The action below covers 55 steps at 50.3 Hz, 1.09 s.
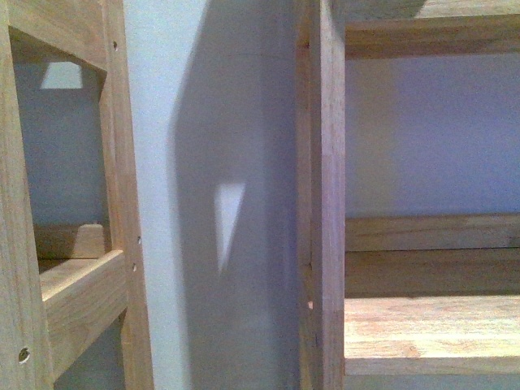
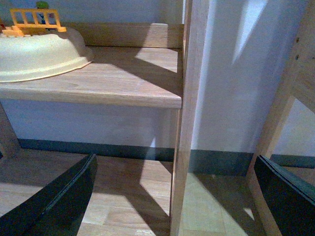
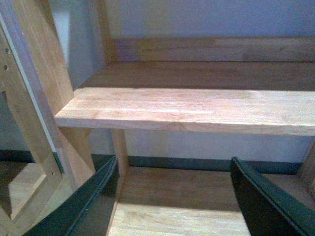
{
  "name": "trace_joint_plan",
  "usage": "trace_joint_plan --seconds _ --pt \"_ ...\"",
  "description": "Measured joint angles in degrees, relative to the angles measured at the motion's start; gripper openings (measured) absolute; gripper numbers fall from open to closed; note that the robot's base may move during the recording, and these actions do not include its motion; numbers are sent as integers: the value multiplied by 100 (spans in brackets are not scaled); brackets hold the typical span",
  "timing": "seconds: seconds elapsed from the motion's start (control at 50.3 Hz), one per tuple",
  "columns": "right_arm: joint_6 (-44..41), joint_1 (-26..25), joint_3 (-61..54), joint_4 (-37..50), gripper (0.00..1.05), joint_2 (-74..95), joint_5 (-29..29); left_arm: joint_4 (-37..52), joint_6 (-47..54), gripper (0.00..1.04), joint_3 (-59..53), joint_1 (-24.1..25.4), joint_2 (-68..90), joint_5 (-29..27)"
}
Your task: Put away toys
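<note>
The toys are out of view in every frame but the left wrist view. My left gripper (image 2: 174,196) is open, its dark fingers (image 2: 64,196) spread wide with a wooden upright post (image 2: 189,118) standing between them farther off. My right gripper (image 3: 174,201) is open too, nothing between its fingers (image 3: 266,201), and it faces a bare wooden shelf board (image 3: 197,110). Neither arm shows in the front view.
Wooden shelving units (image 1: 325,195) stand close in front of a pale wall (image 1: 211,162). In the left wrist view, a cream tray (image 2: 39,54) with small orange plastic pieces (image 2: 34,19) sits on a shelf (image 2: 123,78). Wooden floor (image 3: 172,206) and a dark skirting board (image 2: 123,150) lie below.
</note>
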Motion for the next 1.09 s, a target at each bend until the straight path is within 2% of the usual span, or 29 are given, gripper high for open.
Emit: trace_joint_plan --seconds 0.06,0.08,0.119,0.259,0.835,1.094 --pt "-26 -210 -74 -7 55 -98 -243 0 0 99 0 0 0 -2" --pt "-50 -435 -114 -20 49 -133 -599 0 0 99 0 0 0 -2" --pt "-81 -822 -179 -26 41 -190 -946 0 0 99 0 0 0 0" --pt "-94 -1060 -295 -22 17 -291 -1023 0 0 99 0 0 0 -2" --pt "-103 -1082 -660 24 18 -658 -1025 0 0 99 0 0 0 -2" --pt "-105 -1082 -660 24 56 -658 -1025 0 0 99 0 0 0 -2"
